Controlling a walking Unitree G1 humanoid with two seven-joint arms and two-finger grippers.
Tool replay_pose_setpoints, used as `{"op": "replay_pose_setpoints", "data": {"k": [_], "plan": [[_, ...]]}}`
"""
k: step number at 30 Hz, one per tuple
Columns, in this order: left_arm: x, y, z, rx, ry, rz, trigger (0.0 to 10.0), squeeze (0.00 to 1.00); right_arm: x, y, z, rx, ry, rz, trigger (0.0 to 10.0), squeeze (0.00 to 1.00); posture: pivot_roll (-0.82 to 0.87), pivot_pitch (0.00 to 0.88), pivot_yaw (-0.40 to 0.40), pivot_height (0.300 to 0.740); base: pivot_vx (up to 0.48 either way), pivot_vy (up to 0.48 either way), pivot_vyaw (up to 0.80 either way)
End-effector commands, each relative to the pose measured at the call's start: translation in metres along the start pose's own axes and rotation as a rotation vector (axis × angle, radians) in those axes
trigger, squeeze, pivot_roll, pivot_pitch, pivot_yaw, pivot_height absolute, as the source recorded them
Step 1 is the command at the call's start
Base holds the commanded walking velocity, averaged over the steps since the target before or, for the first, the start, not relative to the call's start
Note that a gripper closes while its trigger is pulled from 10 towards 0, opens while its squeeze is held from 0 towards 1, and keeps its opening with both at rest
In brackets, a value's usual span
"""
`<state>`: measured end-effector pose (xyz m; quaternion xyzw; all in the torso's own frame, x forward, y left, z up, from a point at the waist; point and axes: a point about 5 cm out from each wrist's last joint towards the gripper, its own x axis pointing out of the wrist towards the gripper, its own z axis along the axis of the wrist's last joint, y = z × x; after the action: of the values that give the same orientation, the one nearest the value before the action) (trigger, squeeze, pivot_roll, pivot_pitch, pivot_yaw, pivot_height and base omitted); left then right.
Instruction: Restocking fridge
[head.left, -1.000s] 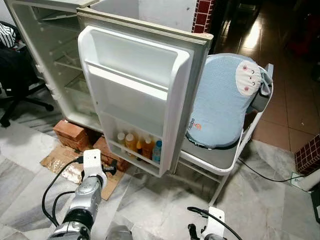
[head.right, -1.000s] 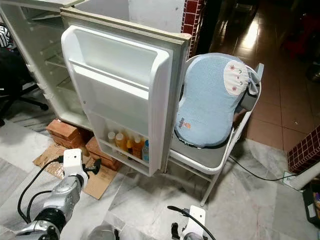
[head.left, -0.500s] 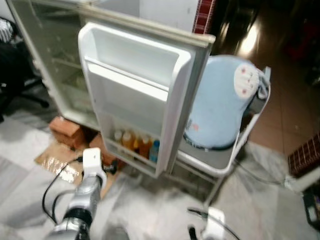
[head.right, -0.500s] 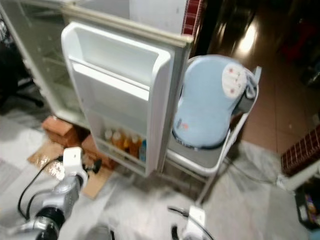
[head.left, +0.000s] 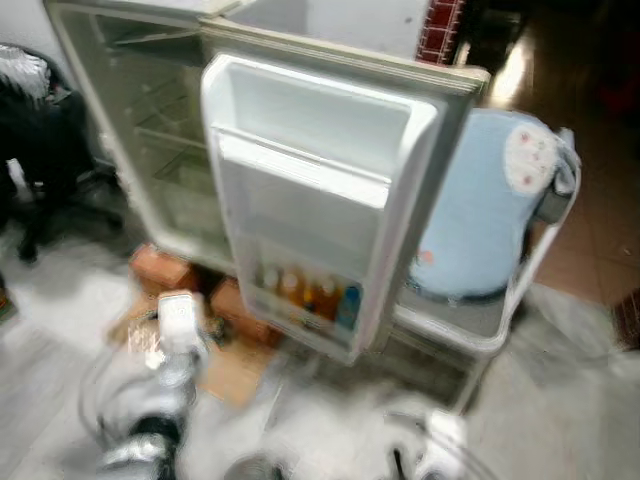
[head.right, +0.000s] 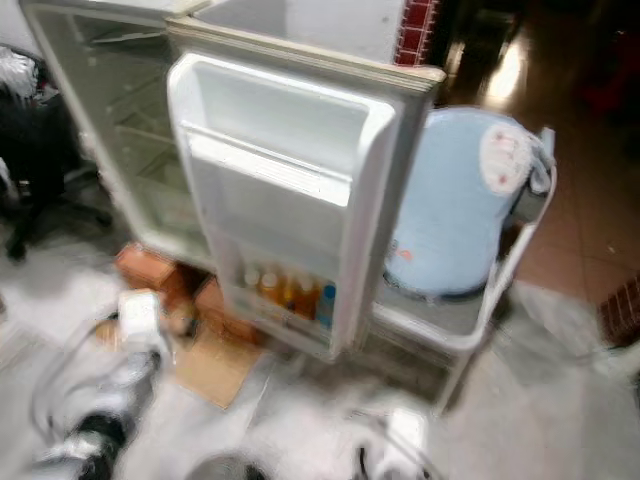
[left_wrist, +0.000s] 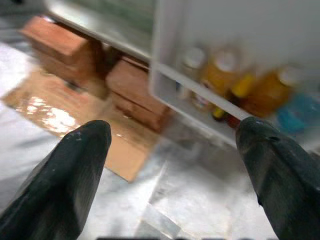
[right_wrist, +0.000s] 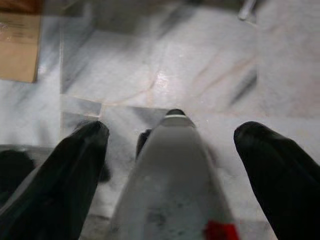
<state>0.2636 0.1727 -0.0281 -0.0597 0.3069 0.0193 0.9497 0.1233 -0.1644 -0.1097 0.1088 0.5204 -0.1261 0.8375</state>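
Observation:
The white fridge (head.left: 150, 140) stands open, its wire shelves bare. Its door (head.left: 320, 200) swings out toward me, and the bottom door shelf (left_wrist: 200, 95) holds several bottles (head.left: 305, 295), orange ones and a blue one (left_wrist: 295, 112). My left gripper (left_wrist: 170, 165) is open and holds nothing; it hangs low over the floor in front of the door shelf, a short way from the bottles (left_wrist: 220, 75). My left arm (head.left: 178, 330) is blurred at lower left. My right gripper (right_wrist: 170, 165) is open over the marble floor, with a grey robot part (right_wrist: 172, 185) below it.
A white folding chair (head.left: 535, 260) with a light blue cushion (head.left: 480, 220) stands right of the door. Red bricks (head.left: 165, 270) prop up the fridge, with cardboard (head.left: 235, 370) on the floor before them. A dark office chair (head.left: 40, 160) is at far left.
The whole picture has shifted right and blurred, so the camera has moved. Fridge, door and bottles stay as they were. Both arms have moved a short way at about the same height.

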Motion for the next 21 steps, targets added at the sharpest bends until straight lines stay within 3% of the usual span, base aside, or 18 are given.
{"op": "replay_pose_setpoints", "data": {"k": [1, 21], "plan": [[-0.0003, 0.0150, 0.0072, 0.009, -0.018, 0.042, 10.0, 0.00, -0.0216, 0.0922, 0.1876, -0.483, -0.451, 0.265, 10.0, 0.00, 0.04, 0.000, -0.099, 0.740, 0.000, 0.480, 0.00], [-0.0003, 0.0150, 0.0072, 0.009, -0.018, 0.042, 10.0, 0.00, -0.0216, 0.0922, 0.1876, -0.483, -0.451, 0.265, 10.0, 0.00, 0.04, 0.000, -0.099, 0.740, 0.000, 0.480, 0.00]]}}
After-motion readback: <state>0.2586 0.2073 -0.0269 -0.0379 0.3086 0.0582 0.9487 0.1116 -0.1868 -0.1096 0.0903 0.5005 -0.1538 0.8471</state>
